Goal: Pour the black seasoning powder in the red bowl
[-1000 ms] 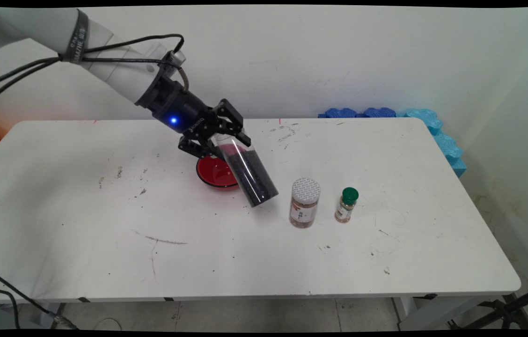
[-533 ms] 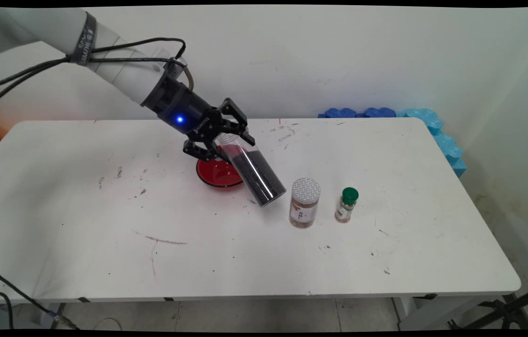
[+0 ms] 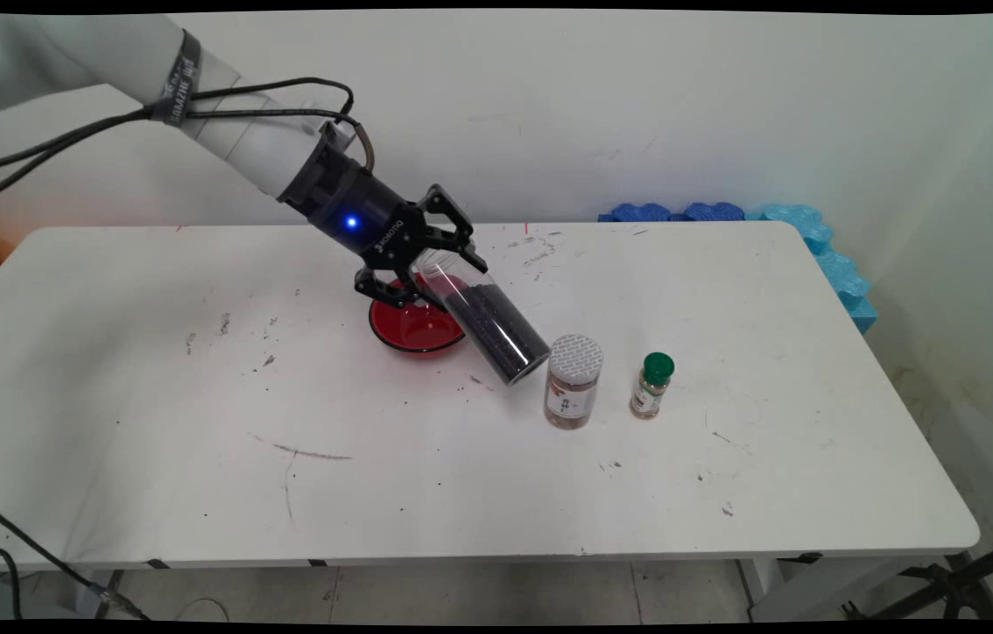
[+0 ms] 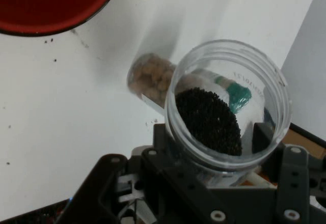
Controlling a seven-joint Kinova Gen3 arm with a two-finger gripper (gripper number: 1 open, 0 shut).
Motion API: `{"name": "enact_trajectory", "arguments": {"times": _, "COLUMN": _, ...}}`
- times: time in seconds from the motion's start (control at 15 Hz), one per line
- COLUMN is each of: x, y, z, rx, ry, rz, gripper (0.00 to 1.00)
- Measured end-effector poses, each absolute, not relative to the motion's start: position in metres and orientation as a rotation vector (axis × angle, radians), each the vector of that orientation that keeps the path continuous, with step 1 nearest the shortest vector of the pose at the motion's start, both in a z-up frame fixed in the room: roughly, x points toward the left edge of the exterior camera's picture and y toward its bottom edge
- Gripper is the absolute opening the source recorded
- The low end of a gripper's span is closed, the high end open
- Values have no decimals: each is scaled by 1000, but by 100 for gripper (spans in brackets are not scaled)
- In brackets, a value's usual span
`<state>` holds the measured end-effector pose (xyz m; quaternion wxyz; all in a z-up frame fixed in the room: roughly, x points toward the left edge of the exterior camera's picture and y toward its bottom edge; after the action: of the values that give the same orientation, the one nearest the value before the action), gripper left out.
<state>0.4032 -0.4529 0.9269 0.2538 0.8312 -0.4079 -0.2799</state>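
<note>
White table (image 3: 769,291) stood scuffed, marked — plain pale wall (image 3: 637,106) behind; blue foam pieces (image 3: 813,242) lay at far right corner.

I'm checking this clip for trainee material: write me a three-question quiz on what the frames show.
1. True or false: the gripper holds the clear jar tilted.
2. The jar's contents are: A) black grains B) brown lumps C) green flakes.
3. Fill in: just behind the jar sits a red ___.

Key: 1 true. 2 A. 3 bowl. For reference: the patterned-lid jar stands right of the held jar, and the green-capped bottle farther right, on the table.
</note>
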Motion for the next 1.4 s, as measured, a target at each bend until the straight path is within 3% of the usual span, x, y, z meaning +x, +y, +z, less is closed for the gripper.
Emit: {"name": "enact_trajectory", "arguments": {"times": 1.4, "x": 405, "y": -479, "z": 908, "rx": 2388, "ry": -832, "rz": -941, "gripper": 0}}
